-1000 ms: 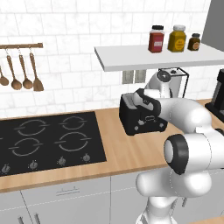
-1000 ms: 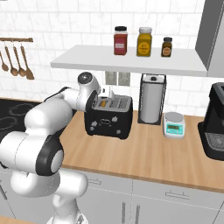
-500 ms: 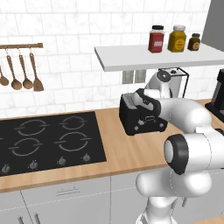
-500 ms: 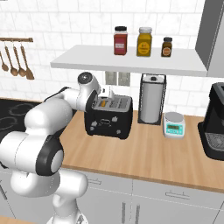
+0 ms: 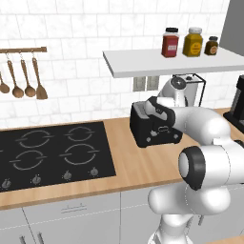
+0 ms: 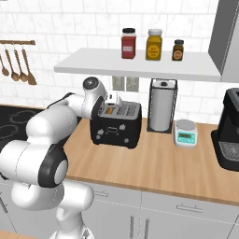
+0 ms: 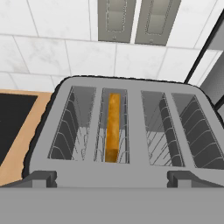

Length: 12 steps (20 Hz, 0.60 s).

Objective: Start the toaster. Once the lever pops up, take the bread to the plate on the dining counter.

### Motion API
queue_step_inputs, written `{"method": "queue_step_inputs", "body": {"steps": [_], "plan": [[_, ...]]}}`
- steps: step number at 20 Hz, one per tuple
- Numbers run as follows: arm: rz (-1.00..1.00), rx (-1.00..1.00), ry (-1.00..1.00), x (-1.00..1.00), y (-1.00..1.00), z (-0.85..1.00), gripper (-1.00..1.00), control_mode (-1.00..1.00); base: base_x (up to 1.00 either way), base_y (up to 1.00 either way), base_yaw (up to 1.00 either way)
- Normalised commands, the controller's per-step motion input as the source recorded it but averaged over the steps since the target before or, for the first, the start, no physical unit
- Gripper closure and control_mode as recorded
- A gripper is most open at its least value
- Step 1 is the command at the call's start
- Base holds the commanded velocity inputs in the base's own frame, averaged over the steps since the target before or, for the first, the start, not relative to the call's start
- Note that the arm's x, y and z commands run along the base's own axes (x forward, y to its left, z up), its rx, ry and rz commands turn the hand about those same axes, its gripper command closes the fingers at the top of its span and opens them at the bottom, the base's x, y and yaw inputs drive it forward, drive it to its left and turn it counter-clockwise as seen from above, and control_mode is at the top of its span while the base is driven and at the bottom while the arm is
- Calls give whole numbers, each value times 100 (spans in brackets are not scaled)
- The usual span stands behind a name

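Note:
The black toaster (image 5: 155,129) (image 6: 116,124) stands on the wood counter against the tiled wall. Its silver slotted top (image 7: 127,127) lies just below my hand. One tan bread slice (image 7: 113,127) (image 6: 112,110) sits low in the second slot from the left, only its top edge showing. My gripper (image 7: 112,179) (image 6: 104,108) (image 5: 153,106) hovers at the toaster's near top edge, open, its fingertips (image 7: 43,178) spread wide with nothing between them. The plate and dining counter are out of view.
A paper-towel holder (image 6: 162,105) and a small scale (image 6: 185,133) stand right of the toaster, a black coffee machine (image 6: 228,130) further right. A shelf (image 6: 135,67) with jars hangs overhead. The black cooktop (image 5: 55,152) is on the left. Two wall outlets (image 7: 138,19) are behind.

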Motion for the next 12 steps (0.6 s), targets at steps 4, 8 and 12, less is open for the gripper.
{"method": "queue_step_inputs", "body": {"steps": [4,8,12], "plan": [[0,0,0,0,0,0,-100,-100,0,0,0],[0,0,0,0,0,0,-100,-100,0,0,0],[0,0,0,0,0,0,-100,-100,0,0,0]]}}
